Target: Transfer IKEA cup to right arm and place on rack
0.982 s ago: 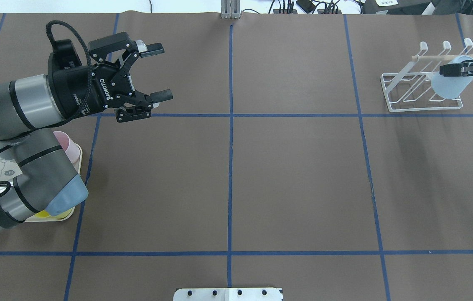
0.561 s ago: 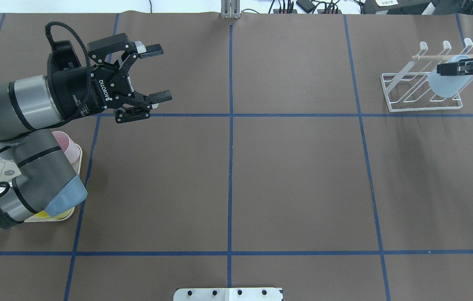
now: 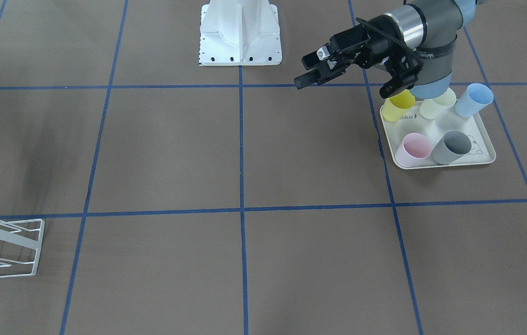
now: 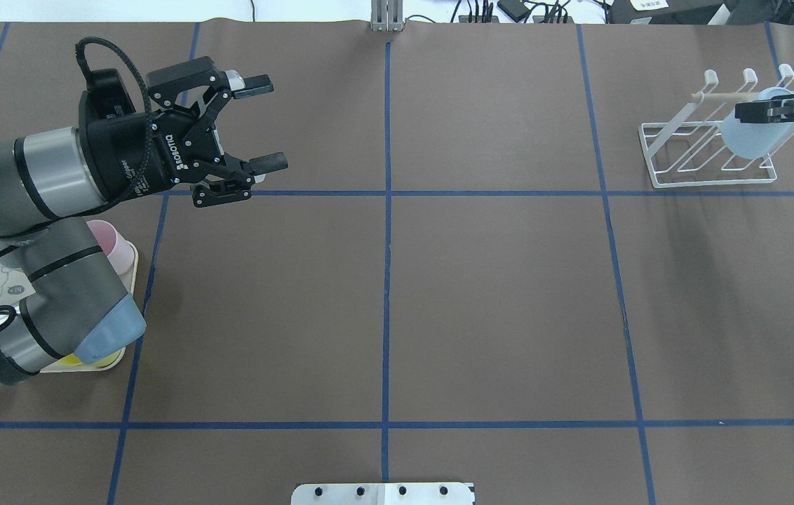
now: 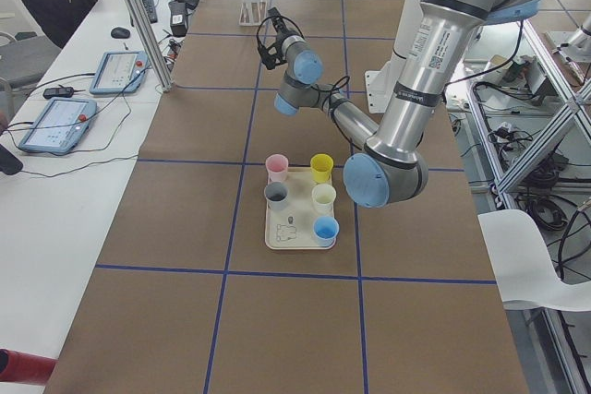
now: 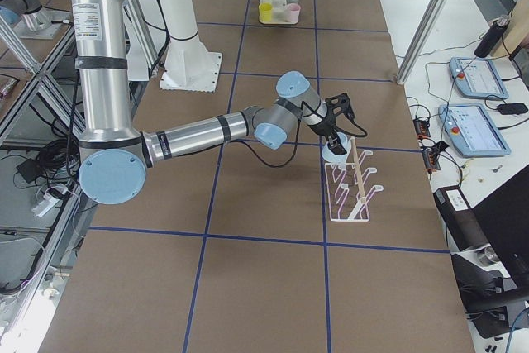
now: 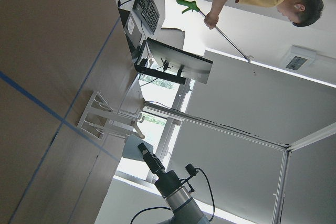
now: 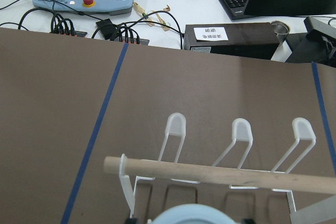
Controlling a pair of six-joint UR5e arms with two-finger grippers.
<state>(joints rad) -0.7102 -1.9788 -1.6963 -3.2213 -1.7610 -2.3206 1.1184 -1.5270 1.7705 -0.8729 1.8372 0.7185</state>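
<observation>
The IKEA cup (image 4: pixel 753 137), light blue, hangs tilted over the right-hand end of the white wire rack (image 4: pixel 677 151), just below its wooden dowel (image 8: pixel 220 174). My right gripper (image 4: pixel 765 111) is shut around the cup's sides. In the right wrist view only the cup's rim (image 8: pixel 184 214) shows at the bottom edge, in front of the dowel and three prongs. I cannot tell whether the cup touches the wire. My left gripper (image 4: pixel 265 124) stands open with nothing between its fingers, far off over the table's left half, also seen as the left gripper (image 3: pixel 304 72) in the front view.
A cream tray (image 3: pixel 487 156) under my left arm holds a pink cup (image 3: pixel 412 150), a grey cup (image 3: pixel 451 146), a yellow cup (image 3: pixel 397 107), a pale cup and a blue cup (image 3: pixel 474 100). The white robot base (image 3: pixel 240 32) sits at the table's near middle edge.
My right gripper has carried the cup a little further back over the rack, toward the dowel. The left arm has barely moved and stays open.
</observation>
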